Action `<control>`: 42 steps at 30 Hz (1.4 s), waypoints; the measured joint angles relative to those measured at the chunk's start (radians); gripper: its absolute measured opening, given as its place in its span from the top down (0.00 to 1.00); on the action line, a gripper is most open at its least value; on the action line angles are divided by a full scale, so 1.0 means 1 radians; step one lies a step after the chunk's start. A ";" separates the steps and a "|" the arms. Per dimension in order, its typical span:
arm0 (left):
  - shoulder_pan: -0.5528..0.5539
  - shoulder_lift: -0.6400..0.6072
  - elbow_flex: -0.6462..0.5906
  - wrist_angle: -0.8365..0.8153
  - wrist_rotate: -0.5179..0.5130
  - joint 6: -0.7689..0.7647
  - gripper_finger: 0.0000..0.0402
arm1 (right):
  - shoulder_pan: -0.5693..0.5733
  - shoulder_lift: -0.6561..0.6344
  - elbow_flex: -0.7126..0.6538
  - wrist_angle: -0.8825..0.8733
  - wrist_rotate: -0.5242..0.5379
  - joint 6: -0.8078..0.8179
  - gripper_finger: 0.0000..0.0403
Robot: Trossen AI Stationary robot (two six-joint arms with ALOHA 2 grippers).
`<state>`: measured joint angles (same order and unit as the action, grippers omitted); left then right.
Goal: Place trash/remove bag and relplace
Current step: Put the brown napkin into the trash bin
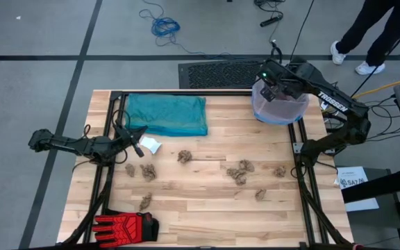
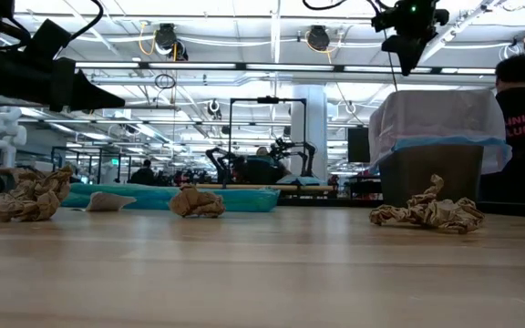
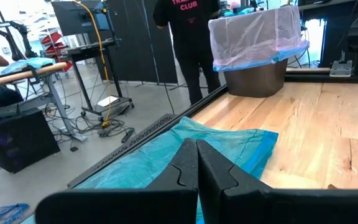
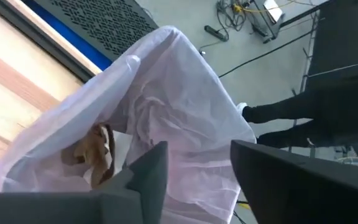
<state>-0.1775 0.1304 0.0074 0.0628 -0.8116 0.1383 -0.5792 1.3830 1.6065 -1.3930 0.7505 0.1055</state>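
Right gripper (image 1: 275, 85): poised directly above the lined bin at the table's far right corner, fingers (image 4: 146, 171) spread apart, nothing between them.
Bag (image 1: 280, 105): pale lilac-pink liner directly beneath the right gripper, draped over a dark bin (image 2: 430, 173), blue rim folded down outside the bin wall.
Inside the bag: one tan paper wad (image 4: 93, 151) lying in the liner folds, just below and to one side of the parted fingers, apart from them.
Left gripper (image 1: 136, 144): low over the table's left half, fingers (image 3: 185, 167) pressed together, empty.
Replacement bag (image 1: 167, 114): teal-green plastic, spread flat on the wood just ahead of the left gripper, well apart from the right gripper.
White scrap (image 1: 149, 145): small pale piece just beside the left fingertips.
Loose trash (image 1: 240, 171): crumpled tan wads scattered over the table's middle, between the two grippers; a cluster nearer the right arm's base, a pair (image 1: 139, 170) just below the left gripper, single ones nearer the front edge.
Glove (image 1: 124, 226): red and black, at the front left corner, well nearer the front edge than the left gripper.
Table (image 1: 207, 215): pale wooden planks, black frame rails along both sides.
Person (image 1: 373, 33): dark trouser legs and white shoes on the floor beyond the right gripper.
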 joint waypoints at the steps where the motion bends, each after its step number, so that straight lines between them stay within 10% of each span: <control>1: 0.000 0.000 0.000 0.000 0.000 0.000 1.00 | 0.009 0.000 0.013 0.000 -0.014 0.000 0.55; 17: 0.000 0.000 0.000 0.000 0.000 0.000 1.00 | 0.306 0.043 0.109 -0.056 -0.770 0.101 0.60; 42: 0.000 0.000 0.000 0.000 0.000 0.000 1.00 | 0.616 0.081 -0.465 0.274 -0.827 0.414 0.56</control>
<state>-0.1773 0.1306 0.0073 0.0631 -0.8116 0.1383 0.0364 1.4635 1.1411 -1.1195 -0.0762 0.5196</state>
